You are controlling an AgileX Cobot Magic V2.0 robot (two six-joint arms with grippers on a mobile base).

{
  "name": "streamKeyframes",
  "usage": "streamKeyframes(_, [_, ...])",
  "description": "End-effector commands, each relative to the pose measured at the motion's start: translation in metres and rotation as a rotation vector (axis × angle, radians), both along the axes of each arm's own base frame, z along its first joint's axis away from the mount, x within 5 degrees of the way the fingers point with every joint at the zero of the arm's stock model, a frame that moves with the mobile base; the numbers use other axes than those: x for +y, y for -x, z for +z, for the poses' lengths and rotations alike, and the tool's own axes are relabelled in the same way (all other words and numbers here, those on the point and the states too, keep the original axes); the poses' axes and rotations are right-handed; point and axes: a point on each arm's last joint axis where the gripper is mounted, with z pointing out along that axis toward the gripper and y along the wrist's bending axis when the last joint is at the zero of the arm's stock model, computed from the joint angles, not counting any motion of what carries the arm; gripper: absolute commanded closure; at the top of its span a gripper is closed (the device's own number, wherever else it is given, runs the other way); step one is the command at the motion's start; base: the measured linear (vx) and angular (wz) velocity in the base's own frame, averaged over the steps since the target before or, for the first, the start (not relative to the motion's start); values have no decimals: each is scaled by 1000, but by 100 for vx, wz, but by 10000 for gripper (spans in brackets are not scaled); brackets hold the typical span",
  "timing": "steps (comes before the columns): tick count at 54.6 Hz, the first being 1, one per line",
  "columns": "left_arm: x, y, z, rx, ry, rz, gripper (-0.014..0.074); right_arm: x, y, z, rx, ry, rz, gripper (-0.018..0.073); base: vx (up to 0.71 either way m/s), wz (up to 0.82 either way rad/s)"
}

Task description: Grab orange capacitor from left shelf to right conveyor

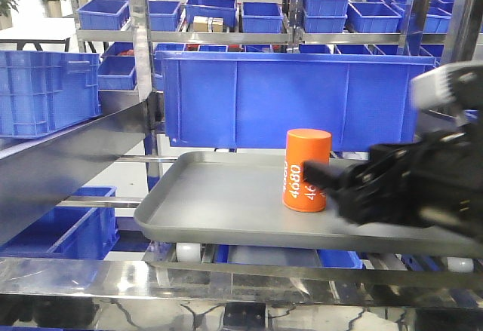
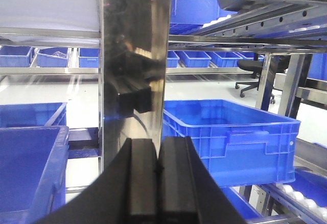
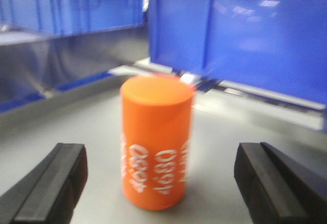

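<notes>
The orange capacitor [image 1: 306, 170] [image 3: 156, 142] stands upright on the shallow grey tray [image 1: 204, 210] of the left shelf [image 1: 139, 52], white "4680" on its side. My right gripper [image 1: 326, 182] [image 3: 161, 183] reaches in from the right at the capacitor's height. It is open, one black finger [image 3: 51, 183] on each side of the cylinder and neither touching it. My left gripper [image 2: 157, 168] is shut with nothing in it, pointing at a shiny steel post [image 2: 133, 55]. The right conveyor is out of view.
A large blue bin [image 1: 294, 97] stands right behind the tray, with more blue bins [image 1: 45, 90] to the left and on the racks beyond. A steel rail [image 1: 226, 278] runs below the tray's front edge. A blue bin [image 2: 230, 132] sits right of the left gripper.
</notes>
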Motion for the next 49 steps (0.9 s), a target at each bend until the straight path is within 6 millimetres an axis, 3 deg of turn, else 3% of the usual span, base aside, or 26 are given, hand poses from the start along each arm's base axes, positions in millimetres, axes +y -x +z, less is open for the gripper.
streamKeyframes(1, [0,2,17,-108,36,-4,603,2,-1,19,-117,-39,-18,-52,0,0])
streamKeyframes(21, [0,2,17,-108,36,-4,603,18,-32,4,-112,-65,-56,-33,0,0])
streamKeyframes(37, [0,2,17,-108,36,-4,603,36,-62,13,-78,-50,-16,-13,0,0])
streamKeyframes(41, [0,2,17,-108,36,-4,603,39,-66,13,-76,-51,-14,69,0,0])
streamKeyframes(49, [0,2,17,-108,36,-4,603,38,-65,15,-80,-50,-12,493,0,0])
